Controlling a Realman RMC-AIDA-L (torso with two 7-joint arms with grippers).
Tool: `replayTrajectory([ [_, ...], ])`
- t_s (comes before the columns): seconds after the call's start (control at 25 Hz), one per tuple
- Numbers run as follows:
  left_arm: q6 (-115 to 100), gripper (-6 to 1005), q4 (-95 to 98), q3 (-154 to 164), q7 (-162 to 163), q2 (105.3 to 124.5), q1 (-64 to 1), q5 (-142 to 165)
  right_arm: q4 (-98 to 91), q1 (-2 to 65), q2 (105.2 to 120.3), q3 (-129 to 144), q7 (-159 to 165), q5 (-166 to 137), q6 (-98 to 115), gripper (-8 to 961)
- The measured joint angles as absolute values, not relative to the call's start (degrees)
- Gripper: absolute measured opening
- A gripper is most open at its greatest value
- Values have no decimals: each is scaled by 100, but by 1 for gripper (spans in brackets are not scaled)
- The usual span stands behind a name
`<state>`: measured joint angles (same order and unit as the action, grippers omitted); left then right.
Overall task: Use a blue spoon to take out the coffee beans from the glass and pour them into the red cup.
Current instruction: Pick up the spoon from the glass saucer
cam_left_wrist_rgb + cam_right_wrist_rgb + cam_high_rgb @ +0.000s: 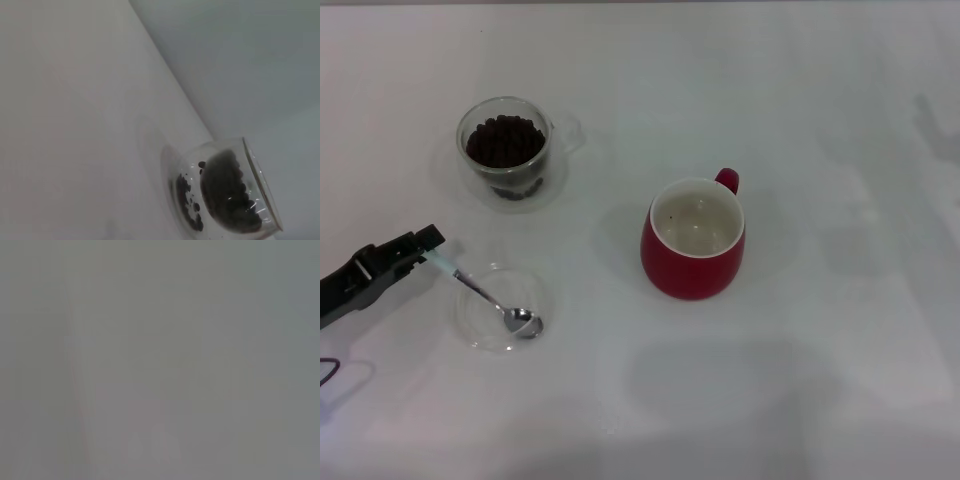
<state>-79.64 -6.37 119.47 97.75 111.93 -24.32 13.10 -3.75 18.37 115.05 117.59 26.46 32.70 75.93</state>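
The white table (800, 380) carries everything. The red cup (692, 245) stands well to the right of the left gripper (428, 243), handle turned away. The glass (507, 150), heaped with coffee beans (505, 141), sits beyond the gripper, slightly right. A shallow clear dish (506, 306) lies just right of it. The gripper is closing on the pale handle of the blue spoon (485, 295), whose bowl rests in the dish.

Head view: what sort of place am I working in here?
Likely a staged tabletop test bench, not a real kitchen: a bare white table holding only the glass of coffee beans, the red cup, the clear dish and the blue spoon.
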Motion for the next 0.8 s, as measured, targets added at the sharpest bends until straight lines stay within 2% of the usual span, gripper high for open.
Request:
replayTrajectory([
  [0.08,-7963,355,-633,11945,9765,11189,-2435,1307,-377,1837,11505,11759,2645,3270,7599,871],
  [0.28,-7963,223,-632,11979,9790,11161,-2491,1353,-378,1829,11505,11759,2652,3270,7614,871],
  [0.52,-7966,158,-633,11973,9786,11176,-2477,1330,-378,1812,11505,11759,2654,3275,7622,872],
  [0.8,-8082,140,-528,11931,9795,11153,-2397,1247,-378,1805,11505,11759,2654,3279,7611,872],
])
